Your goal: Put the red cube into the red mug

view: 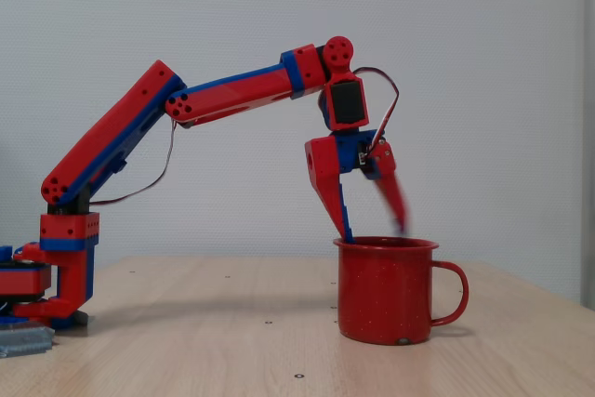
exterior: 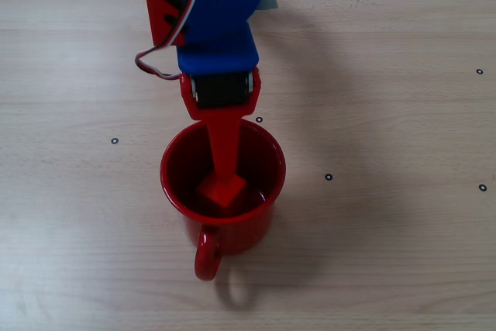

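The gripper (view: 372, 225) hangs over the red mug (view: 386, 290) with its jaws spread wide: in the side-on fixed view one finger (view: 333, 194) dips just inside the rim at the left, while the other, blurred, angles out toward the right of the rim. It grasps nothing. From above, the red cube (exterior: 222, 190) lies inside the mug (exterior: 263, 218) on its bottom, at the tip of the long red finger (exterior: 224, 141); whether they touch cannot be told. The mug stands upright on the wooden table (exterior: 387, 114), handle toward the camera in the top view, with bare tabletop all around it.
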### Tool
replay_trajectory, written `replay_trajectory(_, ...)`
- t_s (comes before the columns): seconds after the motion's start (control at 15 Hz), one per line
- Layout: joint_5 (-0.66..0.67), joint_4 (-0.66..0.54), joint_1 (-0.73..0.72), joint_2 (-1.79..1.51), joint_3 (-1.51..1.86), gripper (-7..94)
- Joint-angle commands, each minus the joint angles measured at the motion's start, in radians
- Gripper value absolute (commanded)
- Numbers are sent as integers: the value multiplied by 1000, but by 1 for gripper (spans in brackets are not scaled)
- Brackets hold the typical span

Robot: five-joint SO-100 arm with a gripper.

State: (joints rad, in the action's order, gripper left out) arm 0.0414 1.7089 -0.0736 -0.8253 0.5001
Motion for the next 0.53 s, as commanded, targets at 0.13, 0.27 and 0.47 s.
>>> replay_trajectory(0.13, -12, -3, 11, -233, -66, 0)
replay_trajectory(0.27, -18, 5, 18, -276, -64, 0)
replay_trajectory(0.47, -17, 21, 41, -400, -5, 0)
